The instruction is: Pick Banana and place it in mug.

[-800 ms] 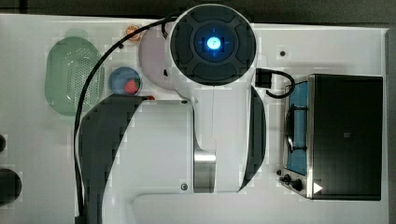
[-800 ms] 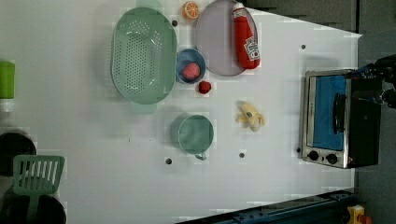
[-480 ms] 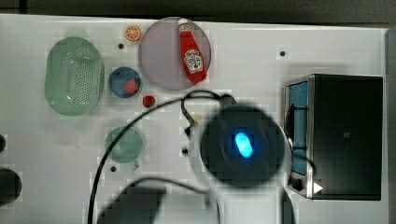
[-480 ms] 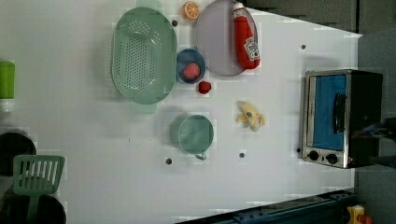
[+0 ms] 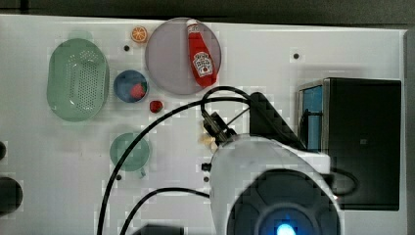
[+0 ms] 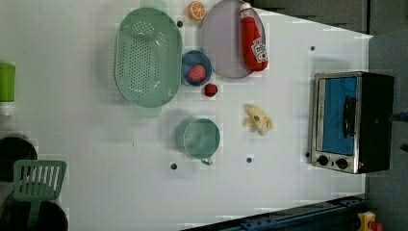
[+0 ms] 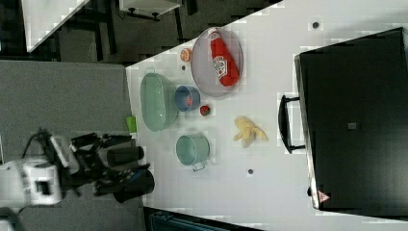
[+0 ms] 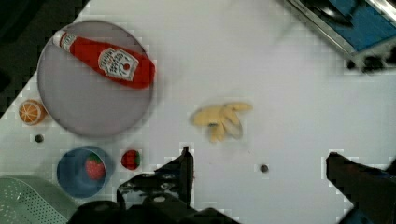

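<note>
While the gripper [image 8: 259, 179] hangs above the table [image 6: 288, 192] with its jaws spread wide and empty, the banana [image 6: 258, 120] lies on the white surface, right of the mug [image 6: 201, 138] in the left view, near the toaster oven [image 6: 350, 121].

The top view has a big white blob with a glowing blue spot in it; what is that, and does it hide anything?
In the top view that blob is the arm itself, close under the camera and soft-edged, its blue light glaring; it covers most of the banana. The left view shows the whole banana, evenly lit, beside the mug.
</note>
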Action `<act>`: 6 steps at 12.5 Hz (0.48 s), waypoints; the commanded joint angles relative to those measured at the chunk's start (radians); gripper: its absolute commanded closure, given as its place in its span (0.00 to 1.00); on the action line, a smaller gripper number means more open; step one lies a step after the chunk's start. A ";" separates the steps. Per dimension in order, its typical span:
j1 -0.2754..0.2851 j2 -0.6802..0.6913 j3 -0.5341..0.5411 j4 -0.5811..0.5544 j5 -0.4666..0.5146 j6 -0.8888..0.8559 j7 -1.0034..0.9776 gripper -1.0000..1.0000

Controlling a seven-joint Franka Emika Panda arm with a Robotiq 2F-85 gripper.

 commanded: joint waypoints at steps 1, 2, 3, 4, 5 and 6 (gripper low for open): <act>-0.001 0.118 0.007 -0.169 0.001 0.163 -0.160 0.00; -0.001 0.145 0.007 -0.208 0.001 0.231 -0.231 0.00; -0.001 0.177 0.006 -0.242 0.001 0.293 -0.301 0.00; -0.002 0.212 0.005 -0.270 0.001 0.349 -0.372 0.00; -0.002 0.249 0.004 -0.291 0.001 0.396 -0.452 0.00; -0.003 0.287 0.003 -0.308 0.001 0.441 -0.538 0.00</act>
